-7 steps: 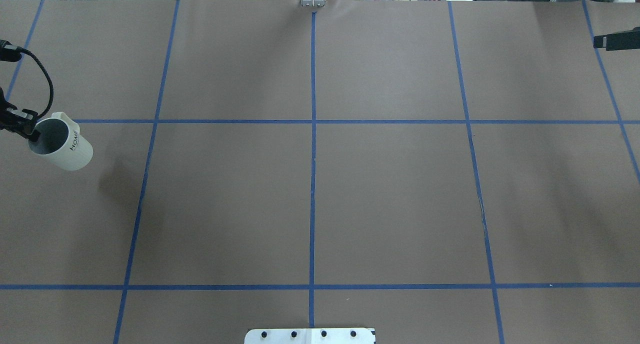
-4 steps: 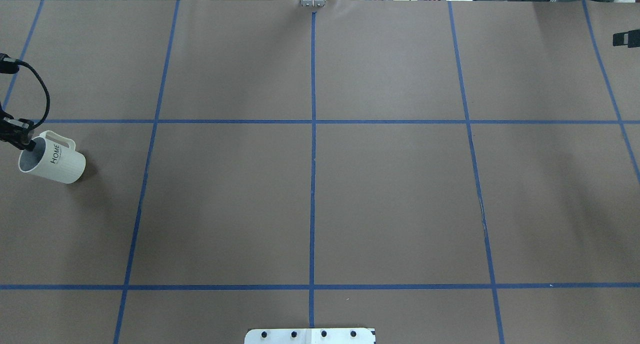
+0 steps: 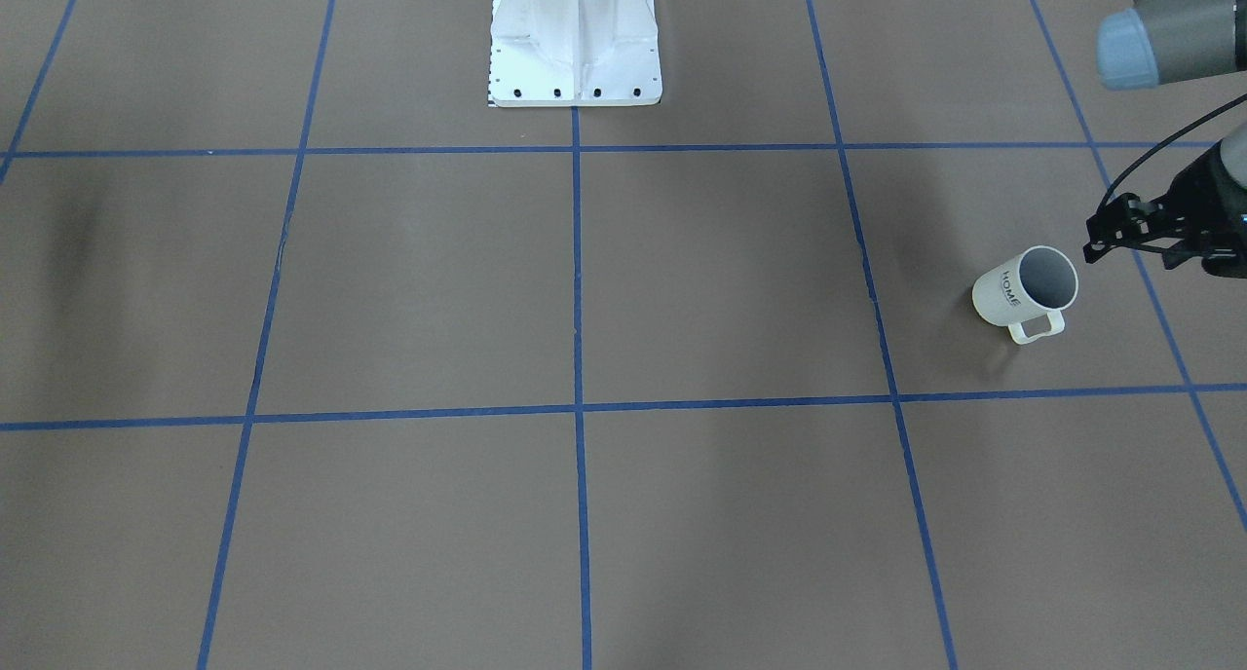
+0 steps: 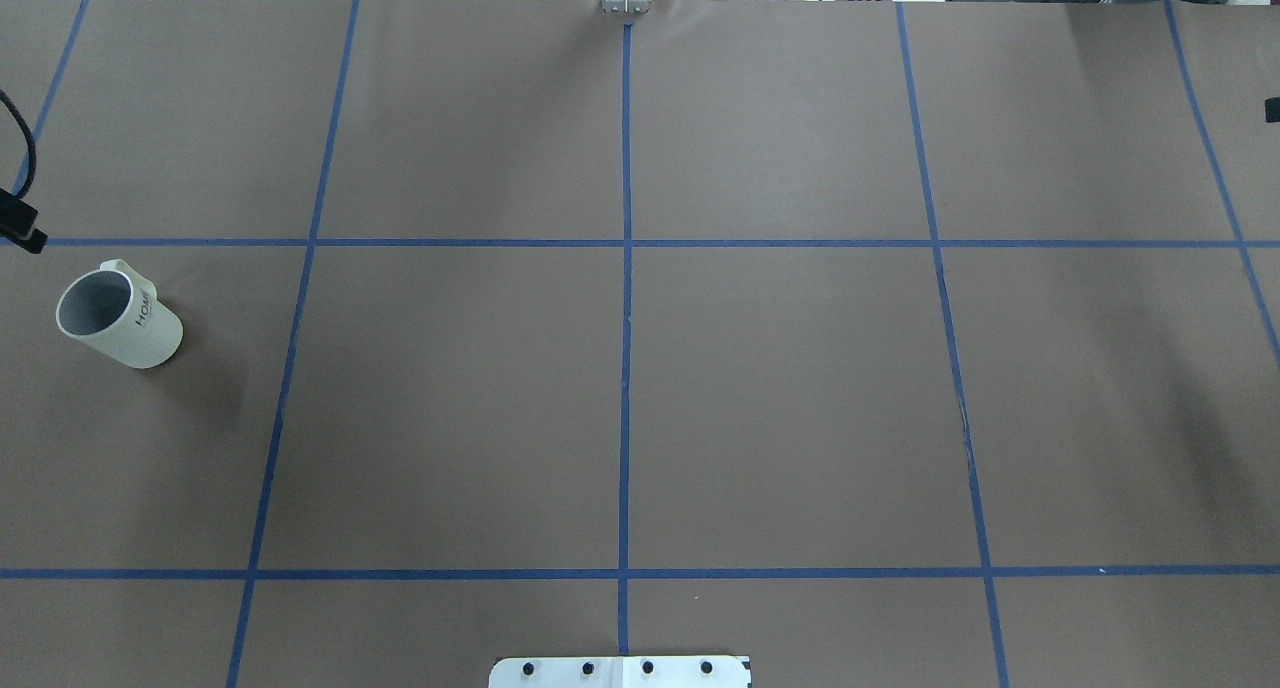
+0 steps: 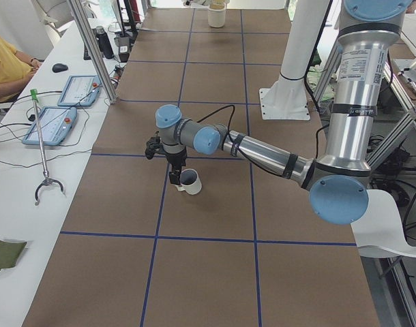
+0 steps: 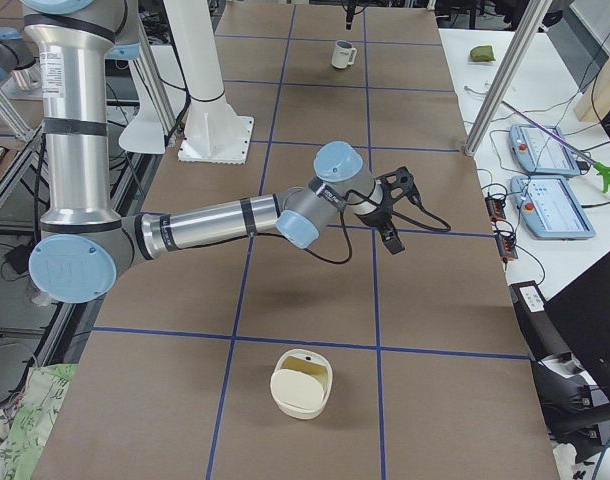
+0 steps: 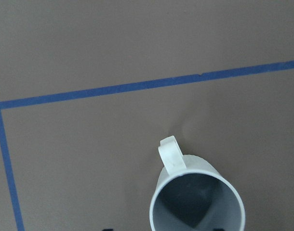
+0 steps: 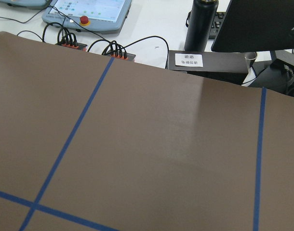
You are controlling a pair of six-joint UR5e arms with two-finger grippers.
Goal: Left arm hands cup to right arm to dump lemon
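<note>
Smooth cylindrical cream cup (image 4: 120,318)

The surface (image 4: 780,388) is covered with a matt brown, paper-like sheet, crossed by smooth blue tape lines (image 4: 626,368). The mug (image 4: 125,323) looks like smooth cream ceramic, matt grey inside. The left arm (image 5: 262,151) has satin grey metal tubes and smooth pale blue plastic joint caps (image 5: 208,139).
</note>
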